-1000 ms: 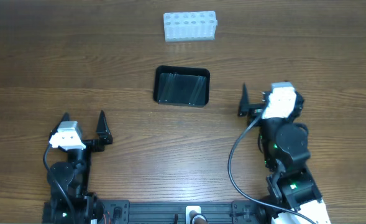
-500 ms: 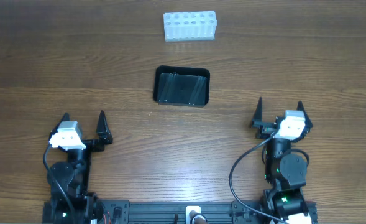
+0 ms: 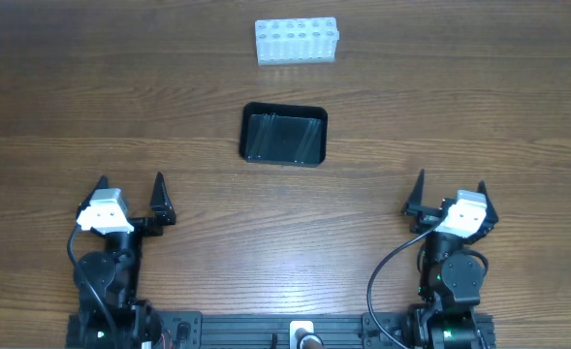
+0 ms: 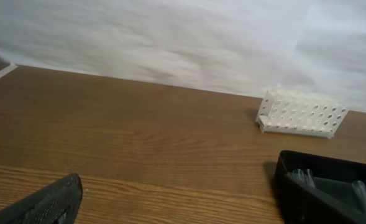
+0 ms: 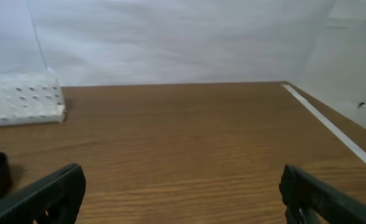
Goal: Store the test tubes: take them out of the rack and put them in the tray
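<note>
1. Your left gripper (image 3: 130,181) is held well above the wood, close to its base, at the near left side of the table (image 3: 52,116). Its fingers are spread wide and there is nothing between them.
2. In the left wrist view you see both dark fingers (image 4: 46,202) of this gripper, well above the wood.
3. Your right gripper (image 3: 451,180) sits the same way at the near right side, close to its own base. Its fingers (image 5: 52,193) are also spread wide and hold nothing; in the right wrist view bare wood lies between them.
4. The tray (image 3: 249,136) is black and rectangular. It lies about in the middle of the table, a little to the left, well apart from both grippers and farther from the bases than they are.
5. The tubes (image 4: 361,190) are in the tray. In the left wrist view you can see clear tubes lying flat on its floor, side by side. I cannot tell how many they are.
6. The rack (image 3: 297,41) is white and stands upright at the far side of the table, beyond the tray and apart from it. Its long side faces the arms.
7. The top of the rack shows rows of round holes. I cannot tell if any tube stands in them.
8. In the right wrist view the rack and one corner of the tray show farther off, on the same side.
9. Behind the table there is a white backdrop (image 4: 170,37).
</note>
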Controlling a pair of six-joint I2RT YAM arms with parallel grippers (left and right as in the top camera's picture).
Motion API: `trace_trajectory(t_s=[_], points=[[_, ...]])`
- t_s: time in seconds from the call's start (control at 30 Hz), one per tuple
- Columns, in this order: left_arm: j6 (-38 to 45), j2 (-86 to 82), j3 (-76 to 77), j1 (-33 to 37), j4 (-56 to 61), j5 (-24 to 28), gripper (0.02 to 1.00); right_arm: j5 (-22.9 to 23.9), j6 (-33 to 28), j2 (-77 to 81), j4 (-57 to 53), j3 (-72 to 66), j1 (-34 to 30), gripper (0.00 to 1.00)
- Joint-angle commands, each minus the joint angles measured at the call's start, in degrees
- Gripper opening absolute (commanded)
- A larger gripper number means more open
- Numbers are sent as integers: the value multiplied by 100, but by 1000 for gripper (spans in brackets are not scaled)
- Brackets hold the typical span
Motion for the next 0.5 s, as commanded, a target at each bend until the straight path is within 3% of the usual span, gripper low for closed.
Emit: trace_trajectory(t_s=[0.03,0.5], points=[[85,-35,-26,-17,-26,-4,996,28,2,-149,-116,-31,-111,991],[85,-35,-26,-17,-26,-4,996,-2,2,-149,-120,-31,-286,991]])
